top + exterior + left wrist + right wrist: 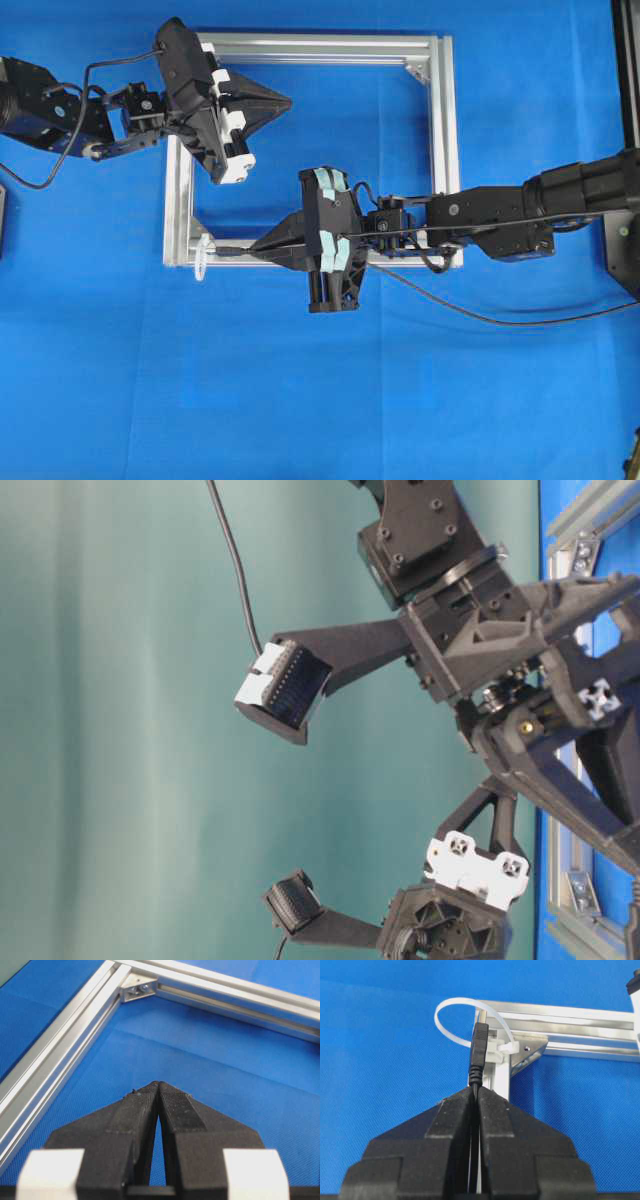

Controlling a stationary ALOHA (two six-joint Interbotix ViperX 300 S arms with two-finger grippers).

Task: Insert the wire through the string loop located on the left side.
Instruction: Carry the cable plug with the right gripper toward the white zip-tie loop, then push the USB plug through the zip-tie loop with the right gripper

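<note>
— Looking at the overhead view first: where is the wire [470, 312]?

— It trails in from the right edge over the blue tabletop [120, 390] and along the right arm. Its plug end sits in the right gripper [258, 250], about halfway down the picture, at the frame [440, 150]'s bottom rail.

— Are those fingers [452, 1120] clamped on it?

— Yes. In the right wrist view they are pressed together on the wire just behind the plug [479, 1050], which sticks up out of the tips.

— And the loop [451, 1006]?

— It arches out from the frame's corner, upper middle of that view. The plug's tip is right at it; whether it has gone through, I cannot tell. Overhead, the loop sits at the frame's lower left corner.

— The left gripper [158, 1085]?

— Its fingers are together on nothing, above bare cloth inside the frame, upper left overhead.
</note>
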